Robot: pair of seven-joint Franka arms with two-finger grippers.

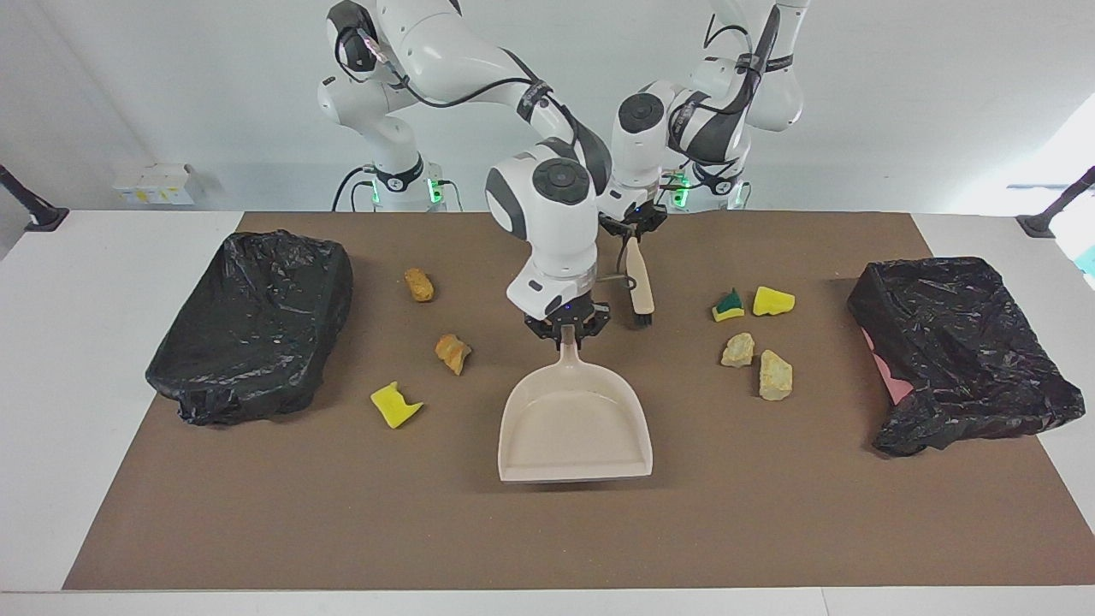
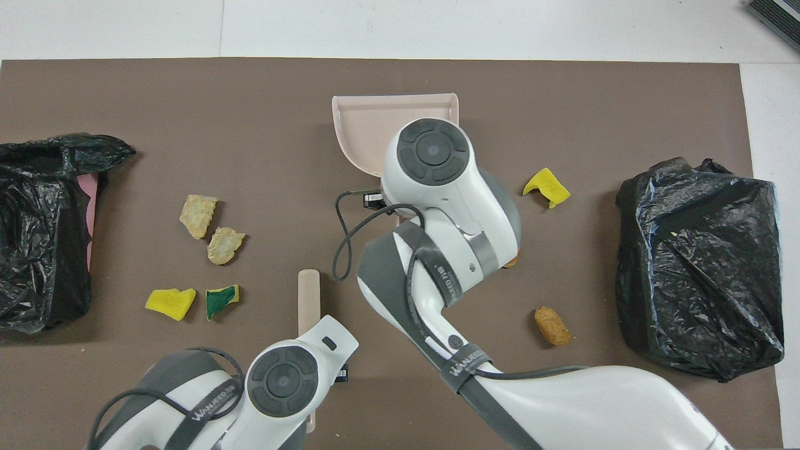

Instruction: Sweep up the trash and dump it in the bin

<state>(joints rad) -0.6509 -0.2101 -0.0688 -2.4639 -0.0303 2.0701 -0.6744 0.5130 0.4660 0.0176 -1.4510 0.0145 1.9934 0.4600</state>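
Observation:
My right gripper (image 1: 566,328) is shut on the handle of the beige dustpan (image 1: 573,423), which hangs just over the mat's middle; its pan (image 2: 375,122) shows past the wrist in the overhead view. My left gripper (image 1: 631,228) is shut on the top of the brush (image 1: 638,287), whose bristles point down near the mat. Toward the right arm's end lie trash pieces: two orange lumps (image 1: 418,284) (image 1: 452,352) and a yellow sponge (image 1: 393,404). Toward the left arm's end lie a green-backed sponge (image 1: 728,305), a yellow sponge (image 1: 772,300) and two beige lumps (image 1: 738,349) (image 1: 775,375).
A bin lined with a black bag (image 1: 257,325) stands at the right arm's end of the brown mat (image 1: 547,530). Another black-bagged bin (image 1: 958,351) stands at the left arm's end. The right arm's wrist (image 2: 437,162) covers one orange lump from above.

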